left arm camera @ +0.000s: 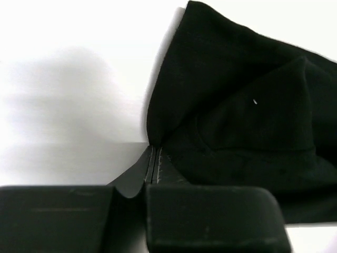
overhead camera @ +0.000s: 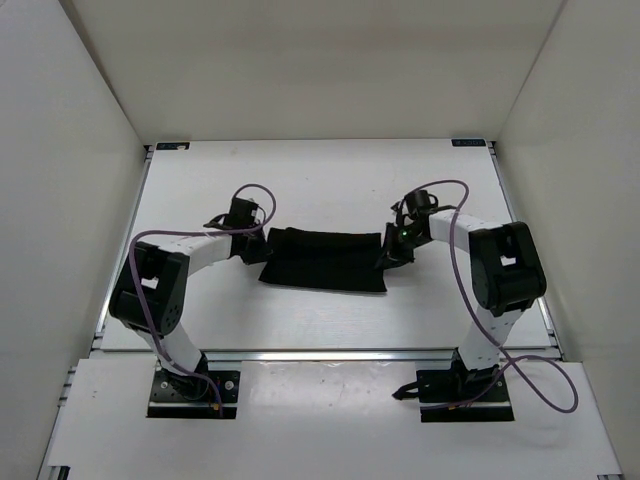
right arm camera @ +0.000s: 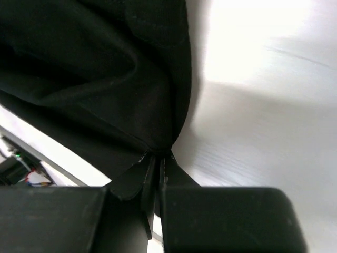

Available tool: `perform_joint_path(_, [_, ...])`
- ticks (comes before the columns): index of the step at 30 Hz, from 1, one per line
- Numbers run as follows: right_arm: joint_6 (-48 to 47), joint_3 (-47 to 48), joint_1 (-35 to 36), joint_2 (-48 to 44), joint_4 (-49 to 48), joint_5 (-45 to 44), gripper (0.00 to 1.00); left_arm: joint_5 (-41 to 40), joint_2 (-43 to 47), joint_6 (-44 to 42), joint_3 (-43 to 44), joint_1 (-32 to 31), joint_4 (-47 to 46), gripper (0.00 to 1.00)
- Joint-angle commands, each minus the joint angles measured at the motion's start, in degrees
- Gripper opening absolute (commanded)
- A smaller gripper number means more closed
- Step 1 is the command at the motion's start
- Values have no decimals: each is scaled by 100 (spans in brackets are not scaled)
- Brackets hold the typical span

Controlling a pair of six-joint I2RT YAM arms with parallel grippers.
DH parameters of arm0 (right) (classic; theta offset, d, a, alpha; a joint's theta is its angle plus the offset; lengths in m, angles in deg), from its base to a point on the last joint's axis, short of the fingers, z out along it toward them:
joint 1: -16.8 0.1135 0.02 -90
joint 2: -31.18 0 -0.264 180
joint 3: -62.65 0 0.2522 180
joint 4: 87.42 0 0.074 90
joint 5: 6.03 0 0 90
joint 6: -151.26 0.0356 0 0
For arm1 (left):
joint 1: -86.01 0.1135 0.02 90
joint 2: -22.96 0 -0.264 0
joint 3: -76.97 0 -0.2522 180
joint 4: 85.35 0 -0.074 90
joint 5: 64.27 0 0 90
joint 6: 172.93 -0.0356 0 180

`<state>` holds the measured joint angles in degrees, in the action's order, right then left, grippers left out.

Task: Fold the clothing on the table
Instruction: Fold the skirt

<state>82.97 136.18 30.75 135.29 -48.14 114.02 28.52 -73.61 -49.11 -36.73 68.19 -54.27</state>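
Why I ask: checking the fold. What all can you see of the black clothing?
The clothing is plain black soft fabric, a wide creased band lying across the middle of the white table. The left pincer is shut on its left end and the right pincer on its right end, each pinching a bunched edge. No print shows.

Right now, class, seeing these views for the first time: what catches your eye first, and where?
The black clothing stands out first, a dark band across the middle of the white table. Then the two arms, one at either end: the left gripper is shut on its left end, the right gripper on its right end, fabric bunching at each pinch.
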Motion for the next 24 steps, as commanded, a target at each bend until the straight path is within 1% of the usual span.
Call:
perform_joint_path(1, [-825,673,-376,-462,1276,-551,0,257,559,553,-295,-545,-245,2])
perform_joint_path(3, [-1089,1516,-254,-375,2067,-736,0,328,736,931,-550,-756,-675,4])
perform_joint_path(4, [-1125,1720,-79,-305,2193,-850,0,389,754,1072,-577,-801,-756,5])
perform_joint_path(5, [-1108,2157,1,-235,2429,-938,0,389,711,1169,-586,-862,-826,6])
perform_joint_path(7, [-1012,2677,395,72,2686,-1035,0,398,605,1144,-525,-916,-783,6])
perform_joint_path(8, [-933,3002,476,196,2791,-1001,0,415,500,1144,-473,-916,-783,6])
perform_joint_path(11, [-652,3479,1054,600,2827,-992,1,477,490,1214,-524,-820,-870,6])
perform_joint_path(13, [-459,3664,1318,715,2714,-922,0,425,517,1249,-595,-775,-888,6])
perform_joint_path(16, [-151,3937,1688,943,2599,-843,0,381,473,1144,-455,-740,-792,5])
perform_joint_path(17, [-72,4068,1811,1005,2572,-842,0,407,490,1109,-446,-714,-766,7])
perform_joint_path(24, [219,5008,2330,1654,2686,-737,0,529,543,1205,-849,-652,-1038,8])
